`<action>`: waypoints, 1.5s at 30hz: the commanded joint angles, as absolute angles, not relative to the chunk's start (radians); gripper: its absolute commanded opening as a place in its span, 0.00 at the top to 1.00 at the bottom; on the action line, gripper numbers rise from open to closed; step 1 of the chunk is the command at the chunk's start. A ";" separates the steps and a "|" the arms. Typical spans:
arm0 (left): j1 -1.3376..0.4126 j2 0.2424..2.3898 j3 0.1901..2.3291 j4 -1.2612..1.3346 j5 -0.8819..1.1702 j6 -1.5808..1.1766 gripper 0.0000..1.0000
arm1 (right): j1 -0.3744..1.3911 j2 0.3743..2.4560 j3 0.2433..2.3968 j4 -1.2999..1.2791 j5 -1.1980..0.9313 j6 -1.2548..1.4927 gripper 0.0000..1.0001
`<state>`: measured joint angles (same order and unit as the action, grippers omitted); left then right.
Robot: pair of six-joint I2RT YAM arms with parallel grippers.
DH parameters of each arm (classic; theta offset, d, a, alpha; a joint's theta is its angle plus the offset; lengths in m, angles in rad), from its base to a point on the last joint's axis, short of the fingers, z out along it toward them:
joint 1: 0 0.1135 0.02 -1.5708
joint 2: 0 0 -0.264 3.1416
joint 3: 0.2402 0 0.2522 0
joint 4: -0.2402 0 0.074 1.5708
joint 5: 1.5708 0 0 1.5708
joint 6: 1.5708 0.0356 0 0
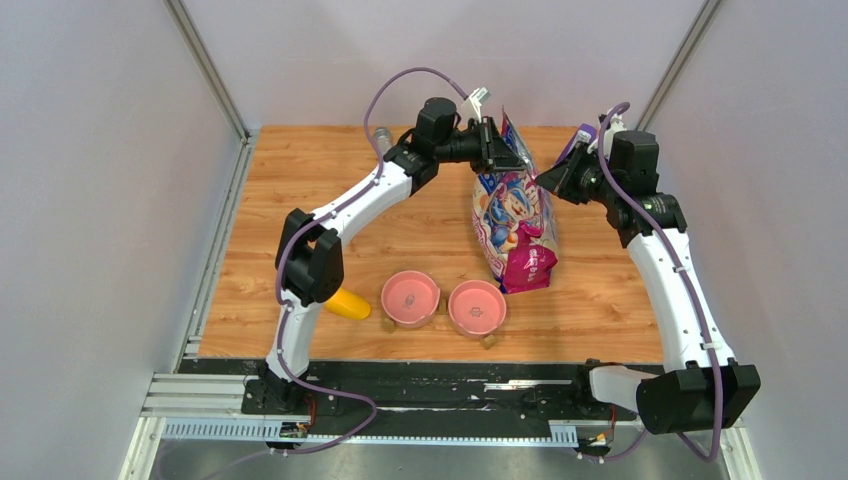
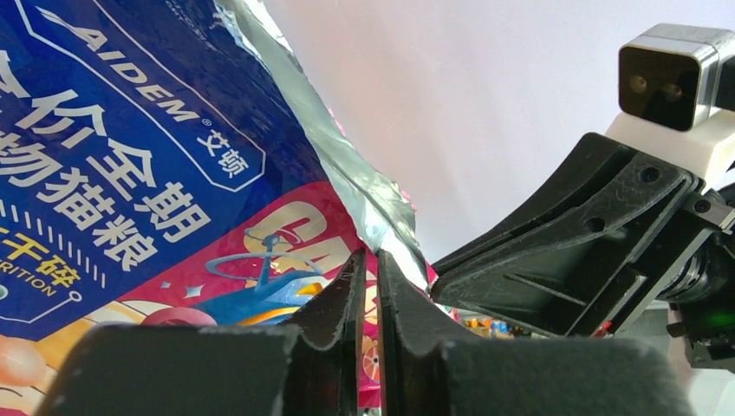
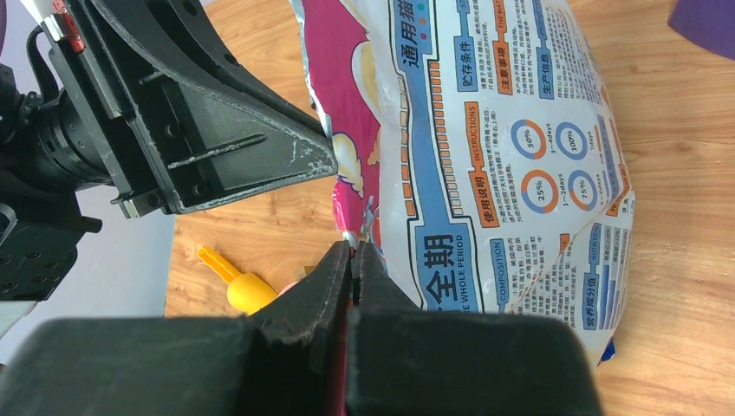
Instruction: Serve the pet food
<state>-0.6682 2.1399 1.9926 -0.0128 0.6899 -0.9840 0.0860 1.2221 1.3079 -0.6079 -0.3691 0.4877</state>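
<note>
Stage: early. We judge the arms to be taking hold of the bag's top, and no food is served yet.
Cat food bag: stands upright on the table, right of centre and behind the bowls, with its top edge up between the two arms.
Kibble: none shows in any view. We judge it to be inside the bag.
Left jaws: closed to a narrow slit at the bag's top, with the silvered edge of the film running down between their tips. We read this as a pinch on the bag.
Right jaws: pressed together on the opposite side of the same top edge, with a fold of film caught between their tips.
Bag mouth: silver lining shows along the rim in the left wrist view, so we judge it already cut. Whether it is parted we cannot tell.
Left pink bowl: near the front edge of the table, empty.
Right pink bowl: just beside the first, also empty.
Yellow scoop: lies on the table left of the bowls, partly hidden by the left arm, with nothing holding it.
Done: the bag is upright and held at both sides of its top.
Remaining: spread the mouth, bring kibble out by scoop or by tipping, and fill the bowls.
Risk: we expect the glossy film to slip from so thin a pinch, and the bag to slump if one side lets go.
</note>
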 commanded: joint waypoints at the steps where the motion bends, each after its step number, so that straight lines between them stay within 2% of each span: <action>1: -0.675 2.125 2.048 -0.029 0.678 -0.993 0.86 | 0.085 1.229 1.287 -0.625 -0.374 0.467 1.00; 3: -0.675 2.127 2.052 -0.028 0.679 -1.001 0.81 | 0.085 1.229 1.287 -0.624 -0.378 0.464 1.00; 5: -0.675 2.130 2.056 -0.028 0.677 -1.009 0.70 | 0.085 1.231 1.285 -0.623 -0.382 0.458 1.00; 9: -0.675 2.149 2.087 -0.028 0.673 -1.030 0.63 | 0.087 1.230 1.287 -0.623 -0.390 0.450 1.00; 20: -0.683 2.187 2.123 -0.095 0.666 -1.023 0.67 | 0.086 1.223 1.278 -0.623 -0.379 0.442 1.00; 27: -0.683 2.151 2.064 -0.045 0.689 -0.991 0.61 | 0.086 1.231 1.281 -0.622 -0.366 0.450 1.00; 32: -0.683 2.139 2.031 -0.009 0.712 -0.980 0.70 | 0.087 1.232 1.281 -0.622 -0.362 0.453 1.00; 38: -0.683 2.115 1.980 0.063 0.722 -0.981 0.70 | 0.086 1.232 1.281 -0.620 -0.354 0.456 1.00; 40: -0.683 2.109 1.971 0.072 0.723 -0.977 0.68 | 0.087 1.232 1.282 -0.620 -0.353 0.460 1.00; 43: -0.683 2.097 1.949 0.088 0.733 -0.971 0.58 | 0.086 1.233 1.282 -0.618 -0.351 0.467 1.00; 45: -0.683 2.082 1.922 0.111 0.731 -0.968 0.55 | 0.087 1.234 1.282 -0.617 -0.350 0.472 1.00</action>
